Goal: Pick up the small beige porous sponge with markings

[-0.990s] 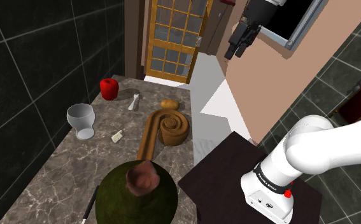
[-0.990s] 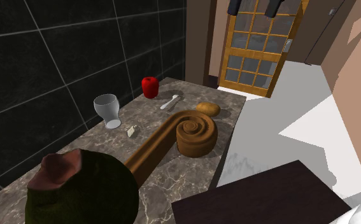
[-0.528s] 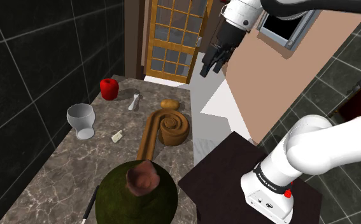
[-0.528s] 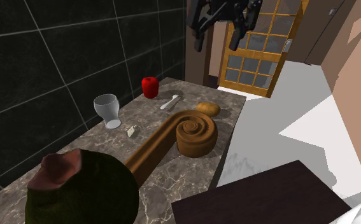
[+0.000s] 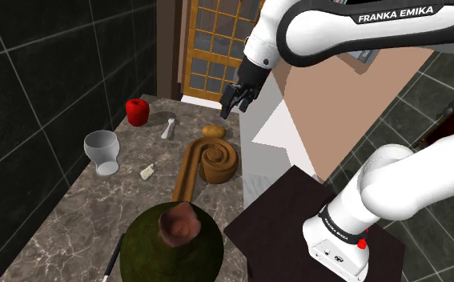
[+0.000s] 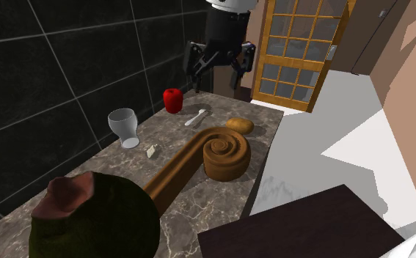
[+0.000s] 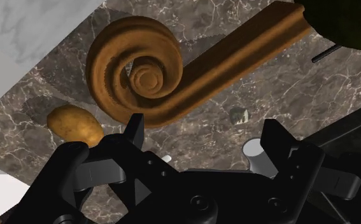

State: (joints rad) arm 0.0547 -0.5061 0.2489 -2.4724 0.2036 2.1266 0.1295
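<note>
The sponge (image 5: 147,171) is a tiny beige block lying on the marble counter (image 5: 73,216) between the pale goblet (image 5: 102,150) and the wooden scroll (image 5: 209,160); it is also seen in the second exterior view (image 6: 152,151). My gripper (image 5: 231,104) hangs open in the air above the counter's far end, over the tan potato-like lump (image 5: 212,130) and well away from the sponge. In the second exterior view the gripper (image 6: 215,73) has its fingers spread wide above the red object (image 6: 172,100). In the wrist view the gripper (image 7: 204,130) holds nothing.
A small white bottle-like piece (image 5: 168,128) lies near the red object (image 5: 137,111). A big dark green ball with a brown top (image 5: 173,240) stands at the near end. Black tiled wall (image 5: 41,72) borders the counter; a glazed wooden door (image 5: 217,48) is behind.
The arm has swung down and toward the counter's far end; the gripper dropped from high near the window to just above the potato-like lump. Objects on the counter have not moved.
</note>
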